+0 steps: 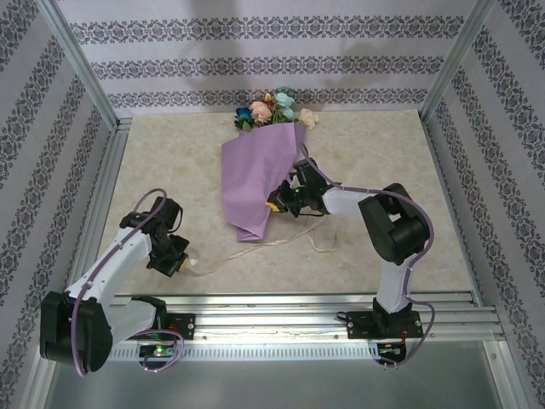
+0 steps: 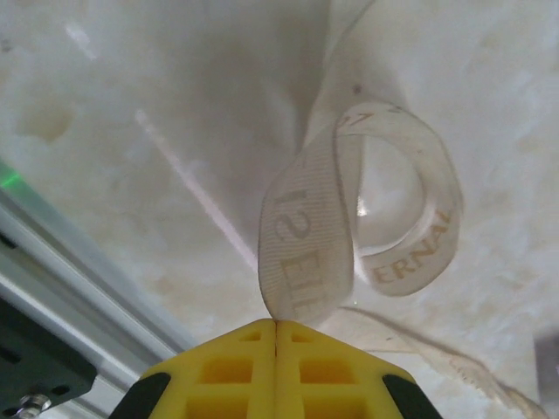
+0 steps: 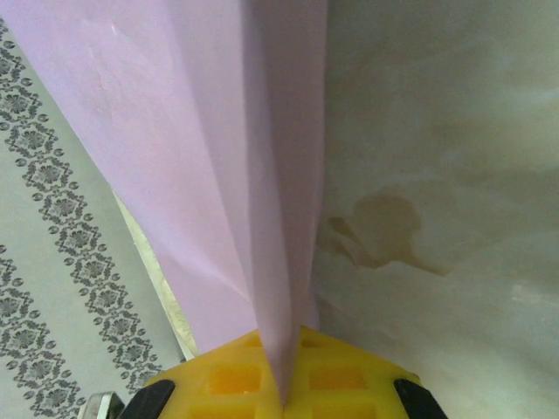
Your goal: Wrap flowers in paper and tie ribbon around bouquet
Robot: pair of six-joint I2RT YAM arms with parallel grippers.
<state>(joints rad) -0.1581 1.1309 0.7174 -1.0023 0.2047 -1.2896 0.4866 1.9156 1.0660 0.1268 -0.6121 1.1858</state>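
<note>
The bouquet lies at the middle of the table: a lilac paper cone with the flowers poking out at its far, wide end. My right gripper sits at the cone's right edge, low down. In the right wrist view its yellow tips are shut on a fold of the paper. The cream ribbon trails over the table from under the cone's tip toward the left. My left gripper is shut on its left end. Up close, a printed loop of ribbon rises from the closed left gripper.
An aluminium rail runs along the near table edge, close beside the left gripper. Patterned walls and metal posts enclose the marble-look table. A brownish stain marks the surface by the paper.
</note>
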